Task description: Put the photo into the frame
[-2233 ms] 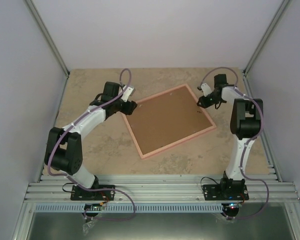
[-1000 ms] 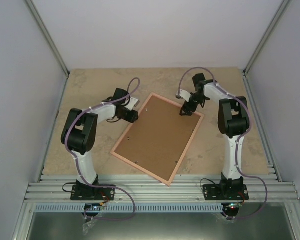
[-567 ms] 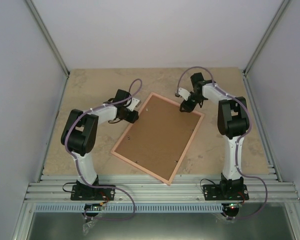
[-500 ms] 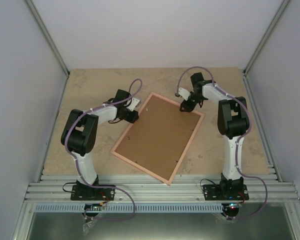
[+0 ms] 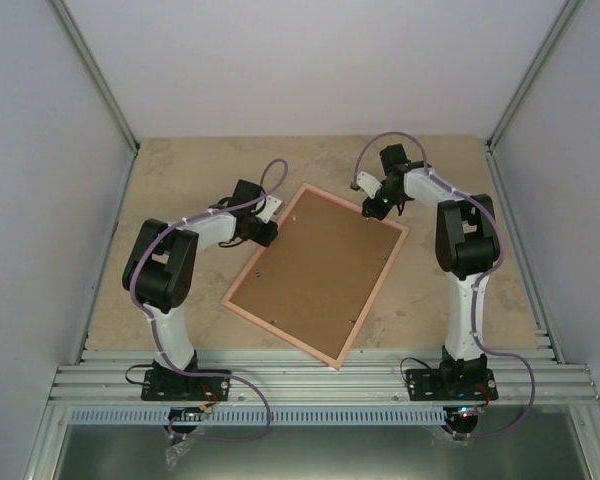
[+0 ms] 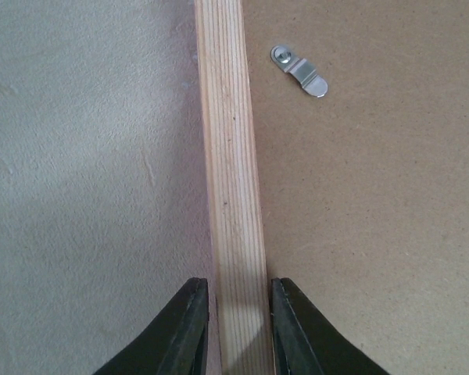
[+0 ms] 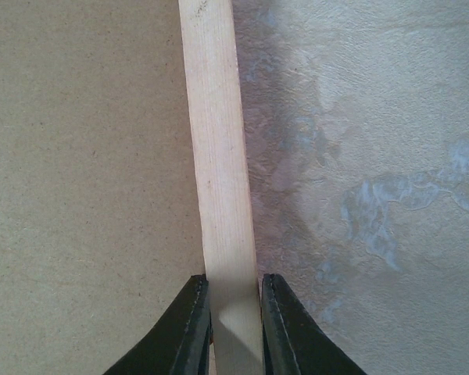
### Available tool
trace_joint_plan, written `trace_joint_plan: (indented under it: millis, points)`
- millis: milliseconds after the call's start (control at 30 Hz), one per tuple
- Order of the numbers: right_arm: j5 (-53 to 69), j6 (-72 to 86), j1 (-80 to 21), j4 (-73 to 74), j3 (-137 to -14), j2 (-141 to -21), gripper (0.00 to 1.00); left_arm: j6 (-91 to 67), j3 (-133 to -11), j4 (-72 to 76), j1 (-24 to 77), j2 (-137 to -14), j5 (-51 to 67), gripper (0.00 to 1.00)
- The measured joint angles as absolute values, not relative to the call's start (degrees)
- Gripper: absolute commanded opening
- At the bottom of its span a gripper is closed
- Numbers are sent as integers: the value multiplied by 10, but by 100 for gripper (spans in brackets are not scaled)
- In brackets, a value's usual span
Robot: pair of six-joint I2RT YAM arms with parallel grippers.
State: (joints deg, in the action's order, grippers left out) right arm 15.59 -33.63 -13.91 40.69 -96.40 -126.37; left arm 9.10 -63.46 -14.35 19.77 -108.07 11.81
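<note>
The frame [image 5: 279, 337] lies back-up on the table [image 5: 170, 180], turned at a slant, one short end toward the far side and its nearest corner reaching the table's near edge by the metal rails [image 5: 310, 382]. Bare tabletop lies open on the left, the right and beyond the far end, with the side walls standing well apart from it. Inside the frame sits a brown backing board [image 5: 318, 268] that fills it from rail to rail, and a small metal clip [image 6: 298, 70] lies flat on the board just beside the wooden rail. The left gripper [image 5: 267, 232] is part open around the frame's left long rail near the far corner, one finger on the table side and one on the board side. The right gripper [image 5: 373, 206] grasps the far short rail, its fingers [image 7: 191, 328] tight against both sides of the wood. Both arms reach in from the sides.
</note>
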Motion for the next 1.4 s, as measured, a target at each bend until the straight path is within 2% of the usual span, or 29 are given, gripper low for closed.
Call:
trace_joint_plan:
  millis: [133,233,300,400,533,767,833,867,933,1167,1233,1300,1400]
  points:
    - [156,-339,-139,406,-963,-1262,9,91,-635,-143,198,-1081,118,28]
    - [153,-343,-140,406,-963,-1262,12,91,-636,-144,198,-1081,116,35]
    - [149,-344,-140,407,-963,-1261,10,91,-638,-146,196,-1081,114,39]
    - [146,-344,-141,407,-963,-1261,1,98,-640,-155,191,-1079,117,52]
    - [139,-336,-139,407,-963,-1261,1,130,-634,-193,182,-1048,130,64]
    - [132,-321,-135,401,-961,-1259,1,182,-566,-242,178,-911,139,73]
    - [131,-320,-135,399,-959,-1258,0,187,-542,-250,178,-900,133,85]
    - [132,-320,-135,398,-959,-1258,0,186,-530,-252,178,-900,129,87]
    - [132,-320,-134,397,-958,-1257,1,185,-514,-258,179,-908,123,86]
    - [130,-323,-133,393,-954,-1255,1,173,-524,-269,182,-959,111,72]
    - [130,-324,-131,392,-954,-1255,0,171,-533,-266,184,-966,110,65]
    - [130,-326,-130,390,-952,-1254,1,173,-536,-266,185,-970,110,53]
    - [130,-330,-130,386,-948,-1253,1,182,-539,-263,184,-970,100,43]
